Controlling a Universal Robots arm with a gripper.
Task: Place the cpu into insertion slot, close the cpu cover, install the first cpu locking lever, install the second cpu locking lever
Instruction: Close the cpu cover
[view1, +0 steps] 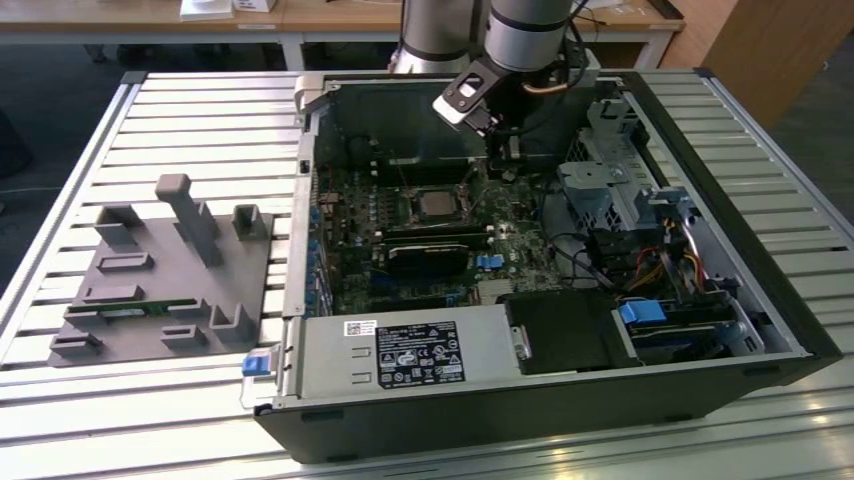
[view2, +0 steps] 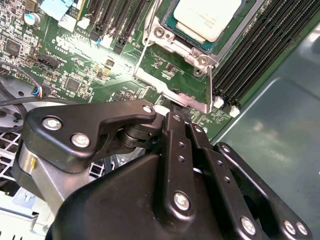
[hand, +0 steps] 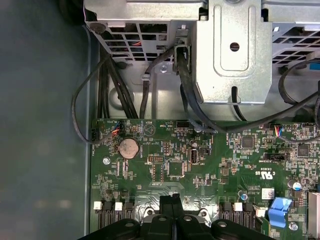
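Note:
The cpu (view1: 434, 203) (view2: 207, 17) lies flat with its silver top up in the insertion slot (view2: 186, 35) on the green motherboard. The cpu cover (view2: 200, 56), a silver metal frame, stands open beside it, on the gripper's side. Thin metal lever rods (view2: 149, 30) run along the socket's sides. My gripper (view1: 505, 165) (view2: 165, 111) (hand: 172, 200) hangs low over the board, just beyond the socket toward the case's back wall. Its black fingers (hand: 168, 201) are pressed together with nothing between them.
The open computer case (view1: 787, 330) lies on a slatted metal table. Black memory slots (view2: 250, 55) flank the socket. A metal drive cage (hand: 232, 55) with looping cables stands on the exterior view's right. A grey fixture block (view1: 167, 270) sits left of the case.

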